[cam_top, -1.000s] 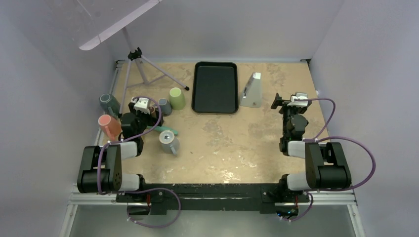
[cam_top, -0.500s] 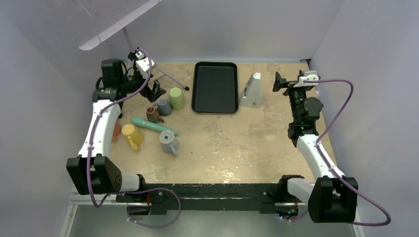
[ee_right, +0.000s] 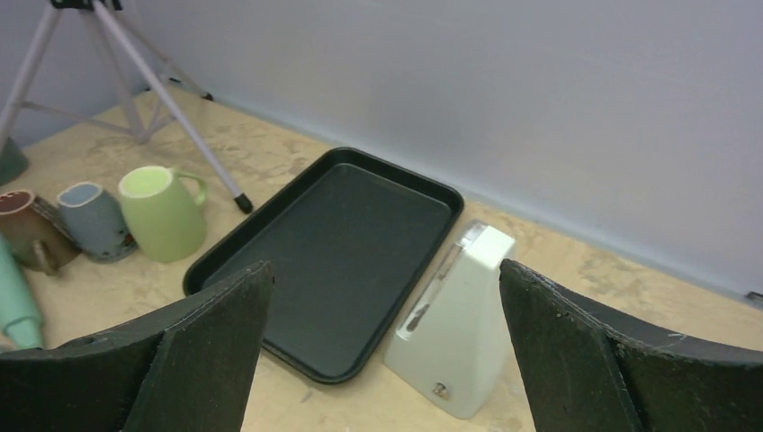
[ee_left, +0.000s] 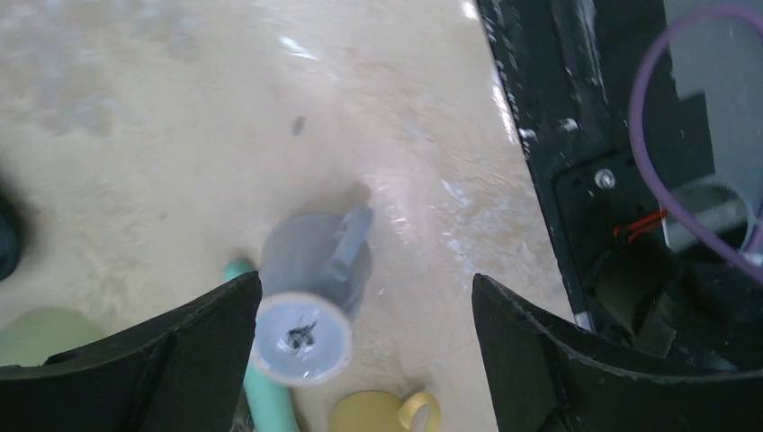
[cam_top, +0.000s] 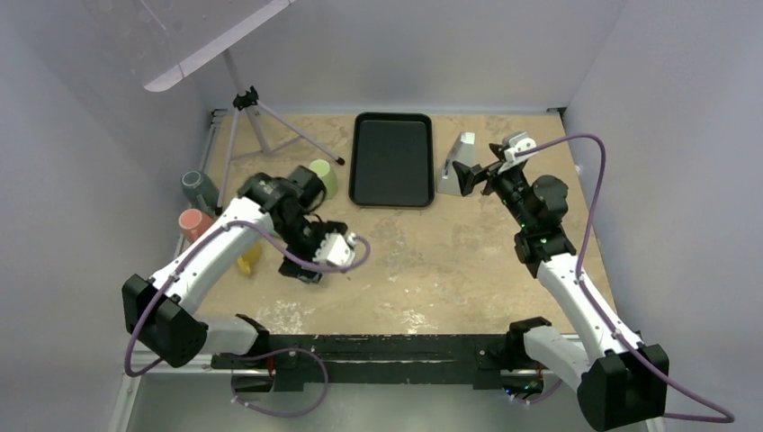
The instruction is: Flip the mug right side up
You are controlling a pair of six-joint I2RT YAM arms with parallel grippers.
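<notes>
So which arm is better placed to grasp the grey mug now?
Left: the left gripper hangs open just above the grey mug; the right gripper, also open, is far off beside the white metronome.

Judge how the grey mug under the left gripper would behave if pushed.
The grey mug looks rigid, so squeezing should not deform it. Its smooth wall may slip. Apparently standing flat end up, it probably slides rather than rolls, twisting around its handle.

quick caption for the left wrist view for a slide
Open left hand poised over the grey mug, a yellow mug and teal tube beside it
</notes>
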